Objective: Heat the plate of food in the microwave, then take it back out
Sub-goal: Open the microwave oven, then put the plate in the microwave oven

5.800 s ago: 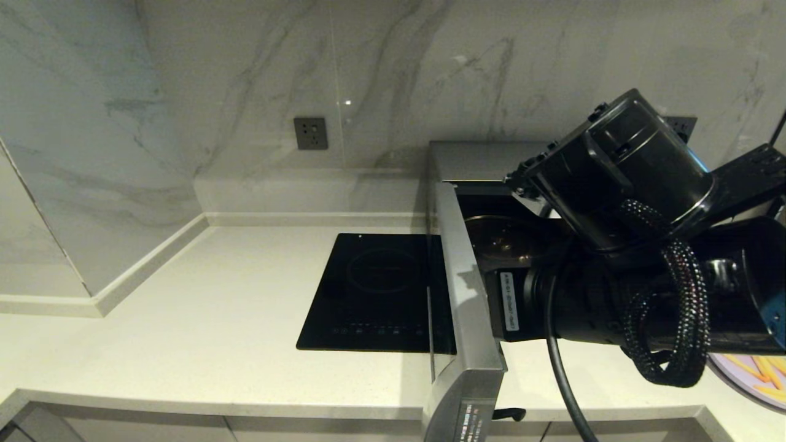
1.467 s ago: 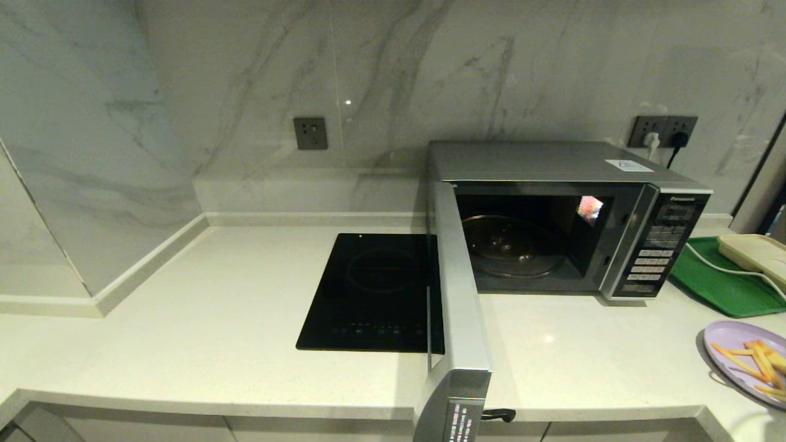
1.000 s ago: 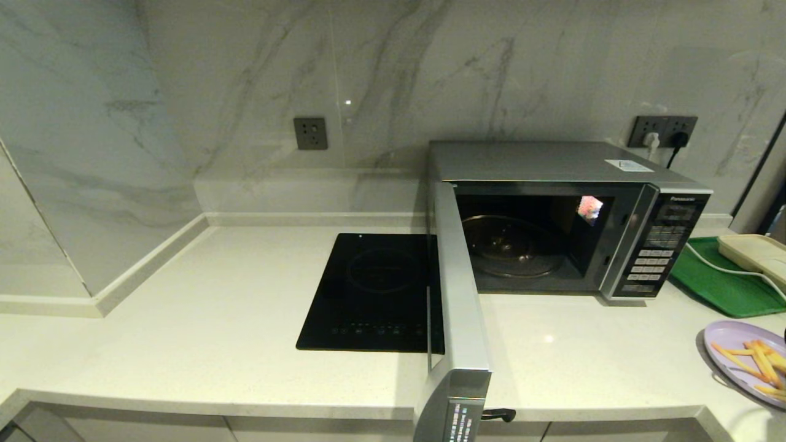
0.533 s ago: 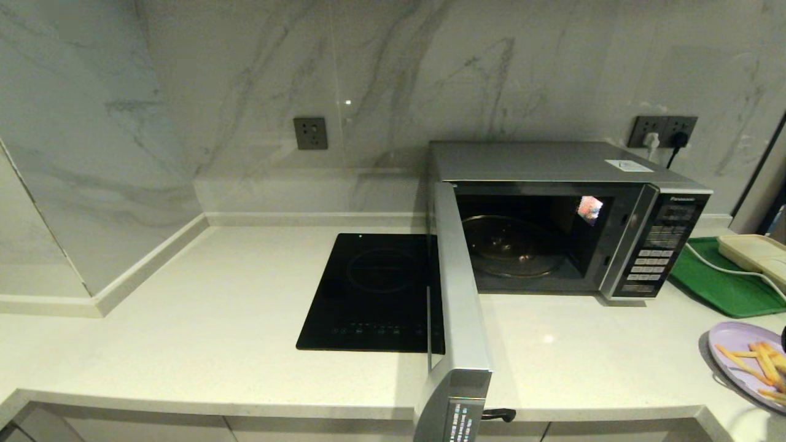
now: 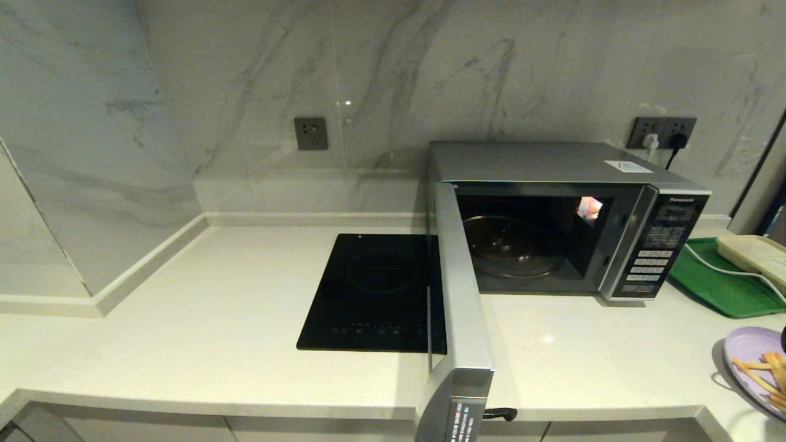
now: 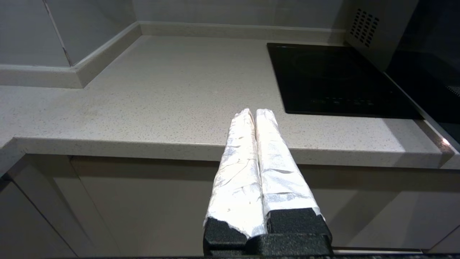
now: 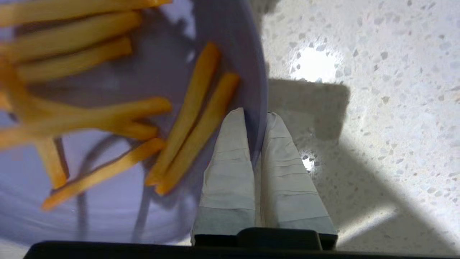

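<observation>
The silver microwave stands at the back right of the counter, its door swung wide open toward me, with the bare glass turntable inside. At the counter's right front edge sits the lilac plate of food, partly cut off by the head view. In the right wrist view my right gripper is shut on the rim of that plate, with the fries beside its fingers. My left gripper is shut on nothing, hanging off the counter's front edge to the left.
A flat black induction hob lies left of the open door. A green tray with a cream device and its cord sits right of the microwave. Wall sockets are behind it.
The right arm, which blocked the microwave earlier, has dropped out of the head view. Over the last second the plate has slid to the right.
</observation>
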### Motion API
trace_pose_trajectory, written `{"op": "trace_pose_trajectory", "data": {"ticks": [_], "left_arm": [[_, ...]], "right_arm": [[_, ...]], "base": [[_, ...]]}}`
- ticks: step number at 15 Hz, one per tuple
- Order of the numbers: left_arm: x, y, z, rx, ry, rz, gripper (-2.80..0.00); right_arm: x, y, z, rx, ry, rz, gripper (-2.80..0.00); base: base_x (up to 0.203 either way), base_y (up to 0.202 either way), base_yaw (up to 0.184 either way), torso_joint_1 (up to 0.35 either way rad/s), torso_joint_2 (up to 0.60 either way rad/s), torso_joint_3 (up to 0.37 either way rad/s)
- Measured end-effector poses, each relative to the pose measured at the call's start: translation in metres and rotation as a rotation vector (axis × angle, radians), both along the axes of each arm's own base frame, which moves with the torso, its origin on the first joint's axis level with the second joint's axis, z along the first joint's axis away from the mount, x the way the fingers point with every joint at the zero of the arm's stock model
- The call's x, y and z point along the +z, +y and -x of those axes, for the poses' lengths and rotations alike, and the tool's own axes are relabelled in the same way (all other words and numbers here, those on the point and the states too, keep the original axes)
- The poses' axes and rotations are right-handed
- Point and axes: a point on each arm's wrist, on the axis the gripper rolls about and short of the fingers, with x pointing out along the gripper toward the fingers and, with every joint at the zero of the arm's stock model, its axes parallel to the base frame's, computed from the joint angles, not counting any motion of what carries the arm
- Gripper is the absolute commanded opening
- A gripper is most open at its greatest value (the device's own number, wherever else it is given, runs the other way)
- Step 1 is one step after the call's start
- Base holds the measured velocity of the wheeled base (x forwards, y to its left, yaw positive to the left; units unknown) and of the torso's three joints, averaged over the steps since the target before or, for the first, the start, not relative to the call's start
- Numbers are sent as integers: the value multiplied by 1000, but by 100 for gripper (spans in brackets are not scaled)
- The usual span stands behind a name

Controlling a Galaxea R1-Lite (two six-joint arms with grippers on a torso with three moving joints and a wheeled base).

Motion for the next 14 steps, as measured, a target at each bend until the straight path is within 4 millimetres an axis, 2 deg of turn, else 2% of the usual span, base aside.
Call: {"op": "trace_pose_trajectory", "data": {"ticks": [8, 11, 14], "left_arm": [[0, 0, 0, 0, 0, 0, -280], [0, 0, 0, 0, 0, 1, -280], [0, 0, 0, 0, 0, 0, -280]], "right_arm": [[3, 0, 3, -3, -3, -1, -280], [14, 2, 4, 51, -39, -4, -280], [34, 10, 8, 155, -127, -21, -280]], "base": [[0, 0, 0, 0, 0, 0], [0, 0, 0, 0, 0, 0], [0, 0, 0, 0, 0, 0]]}}
